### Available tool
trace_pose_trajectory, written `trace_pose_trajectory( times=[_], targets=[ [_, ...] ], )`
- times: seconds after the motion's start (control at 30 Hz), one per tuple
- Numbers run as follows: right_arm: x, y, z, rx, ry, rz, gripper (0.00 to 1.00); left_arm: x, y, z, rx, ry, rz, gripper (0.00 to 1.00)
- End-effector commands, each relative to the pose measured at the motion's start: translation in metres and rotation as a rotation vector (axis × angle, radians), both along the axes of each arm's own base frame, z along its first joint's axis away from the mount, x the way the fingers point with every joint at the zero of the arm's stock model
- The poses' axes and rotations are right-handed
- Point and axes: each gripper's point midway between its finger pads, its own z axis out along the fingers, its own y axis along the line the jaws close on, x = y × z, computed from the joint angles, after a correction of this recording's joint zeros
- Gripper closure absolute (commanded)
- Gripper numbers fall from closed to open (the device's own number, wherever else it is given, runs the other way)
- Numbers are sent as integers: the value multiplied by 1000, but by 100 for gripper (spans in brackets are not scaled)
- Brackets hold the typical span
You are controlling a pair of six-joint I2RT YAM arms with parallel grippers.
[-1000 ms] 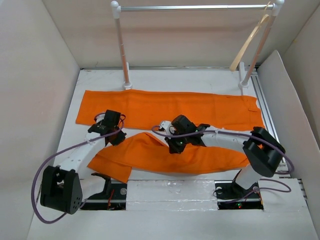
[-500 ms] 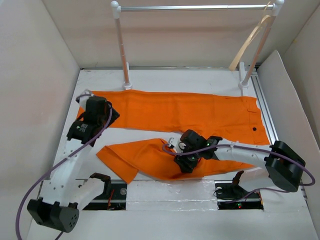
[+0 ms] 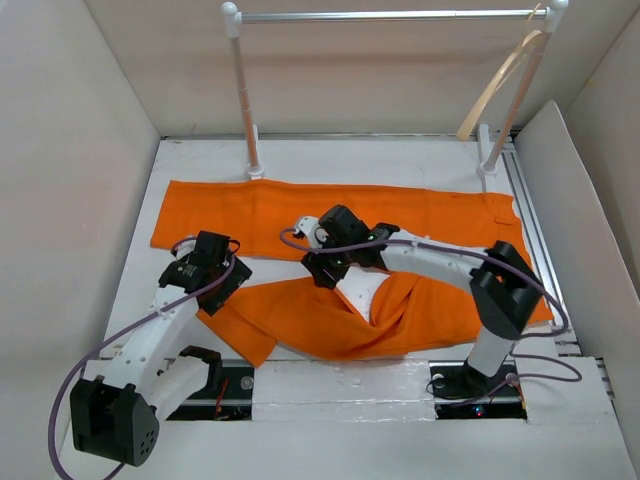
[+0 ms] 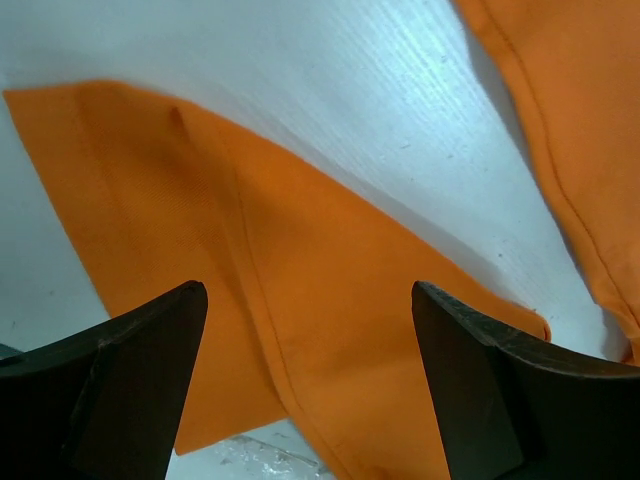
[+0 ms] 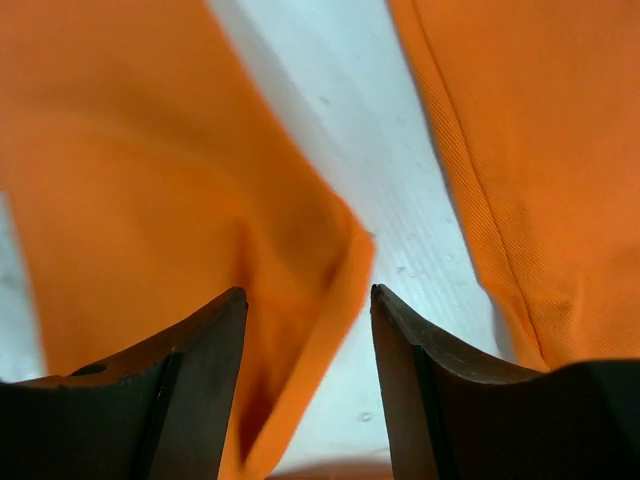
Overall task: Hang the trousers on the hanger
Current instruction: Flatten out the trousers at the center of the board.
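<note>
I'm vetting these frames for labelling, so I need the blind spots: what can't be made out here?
Hanger hook: top view, merges with the rack post near the frame corner.
Trousers button: unseen in every view; the right arm overlies the waist end from above.
Right fingers: right wrist view, cloth fold between them, grip unclear.
</note>
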Motion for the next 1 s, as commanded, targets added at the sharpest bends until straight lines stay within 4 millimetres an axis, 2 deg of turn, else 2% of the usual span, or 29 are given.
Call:
trace_pose_trajectory(
  times=[0.0,0.07,0.1,0.27,0.3,0.33,0.4,0.43,0.53,0.6,0.67,0.73,0.77,0.8,0.87,0.9,0.93,0.97],
  targets=[
    [24,1,-20,-28,1,-71,42,-19,-1,-11,-50,61,92,20],
    [26,0,-27,-44,6,-88,46,-20,0,-13,-54,58,110,20],
    [27,-1,-29,-48,5,-96,47,-21,-1,-7,-75,30,143,21],
    [27,-7,-38,-48,4,-148,60,-20,-1,-7,-101,8,192,29],
    [27,-6,-39,-42,3,-150,69,-19,0,-8,-93,13,194,29],
    [25,-8,-43,-43,12,-148,82,-18,0,-9,-85,22,189,31],
    [24,-5,-41,-25,13,-143,90,-17,0,-13,-69,60,185,33],
    [24,-4,-39,-13,8,-142,100,-17,-2,-14,-63,71,177,33],
    [25,4,-7,82,-34,-132,100,-11,-8,-16,-67,92,143,33],
    [24,13,32,170,-79,-84,100,-9,-16,-19,-107,90,123,32],
    [22,16,67,244,-121,-25,100,-14,-19,-31,-135,100,127,28],
    [11,12,139,387,-228,61,100,-20,-25,-43,-181,105,131,29],
    [14,10,140,387,-230,53,100,-20,-25,-43,-181,105,131,29],
    [7,1,172,452,-277,69,100,-17,-25,-37,-186,82,141,31],
    [4,-15,192,481,-312,54,100,-5,-21,-13,-184,-14,147,35],
    [9,-35,183,431,-294,0,100,6,-20,12,-187,-88,145,35],
    [9,-52,181,409,-299,-39,100,11,-19,25,-182,-131,139,35],
    [12,-67,169,372,-281,-83,100,17,-14,42,-167,-196,144,35]
  ],
)
